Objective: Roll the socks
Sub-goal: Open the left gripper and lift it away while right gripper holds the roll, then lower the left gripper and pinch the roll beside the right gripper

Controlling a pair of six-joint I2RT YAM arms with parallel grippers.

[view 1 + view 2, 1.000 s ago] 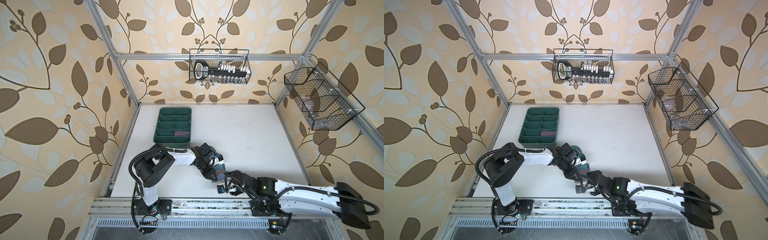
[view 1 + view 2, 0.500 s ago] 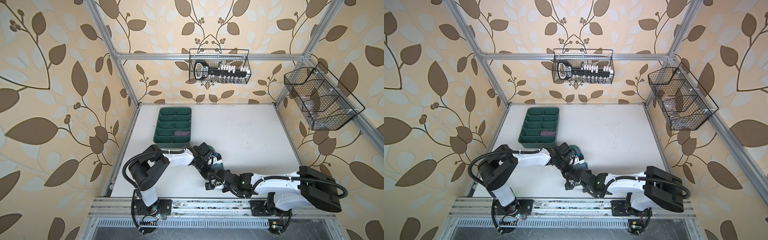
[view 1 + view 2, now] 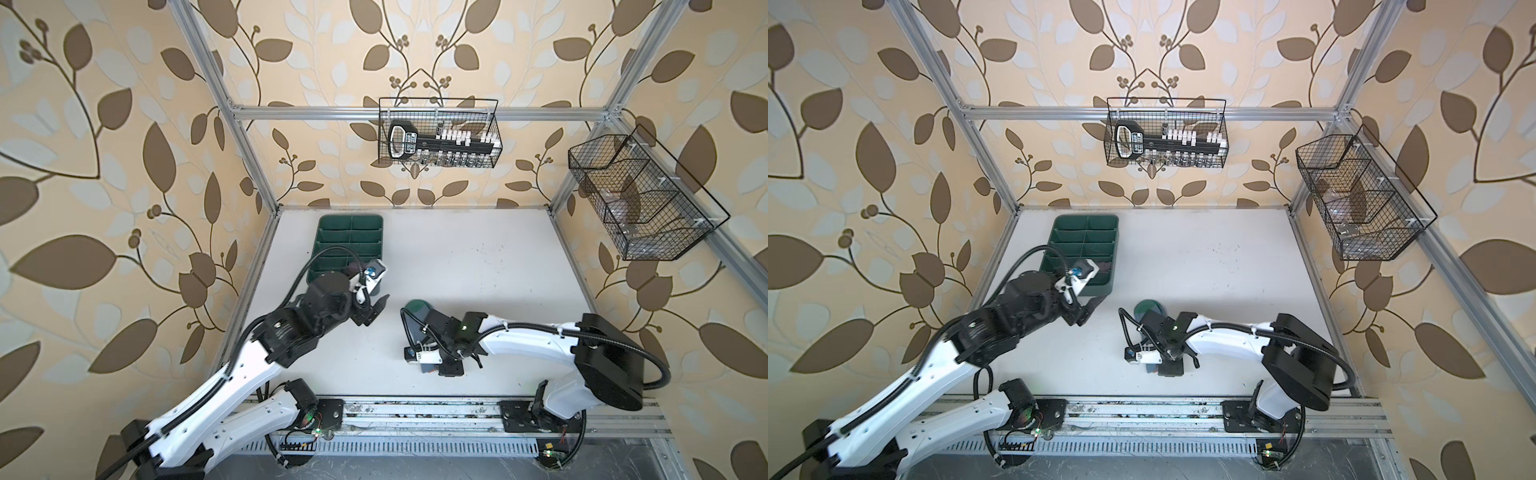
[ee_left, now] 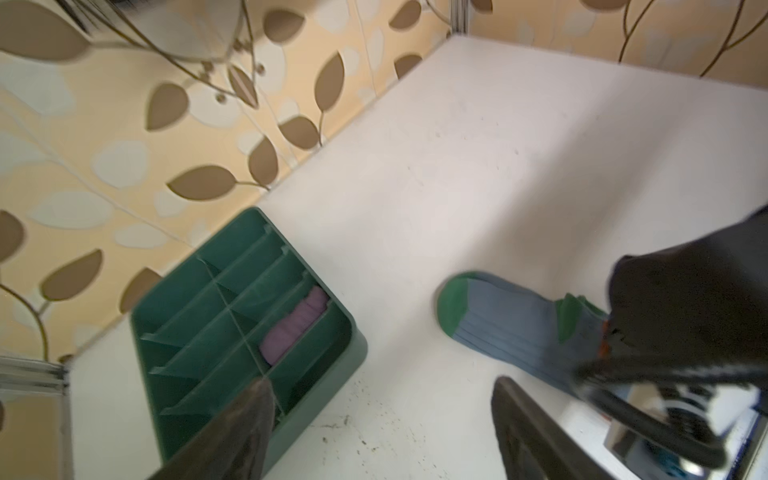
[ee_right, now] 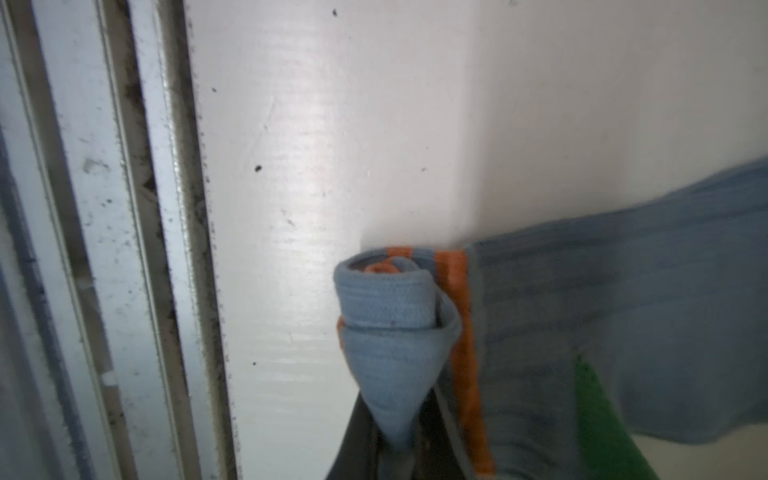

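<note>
Backs left gripper (image 3: 371,311) off toward tray (image 3: 349,217) since a second ago, jaws wide, empty. Has right gripper (image 5: 397,430) pinched tight on rolled cuff (image 5: 386,299) of grey-blue sock (image 4: 511,328), mid-bench (image 3: 478,270) toward front edge. Finds purple sock (image 4: 295,328) already rolled in tray. Leaves most of grey-blue roll undone.

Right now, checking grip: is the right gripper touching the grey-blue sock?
Touching: right wrist view shows the right gripper pinching the rolled cuff of the grey-blue sock.
</note>
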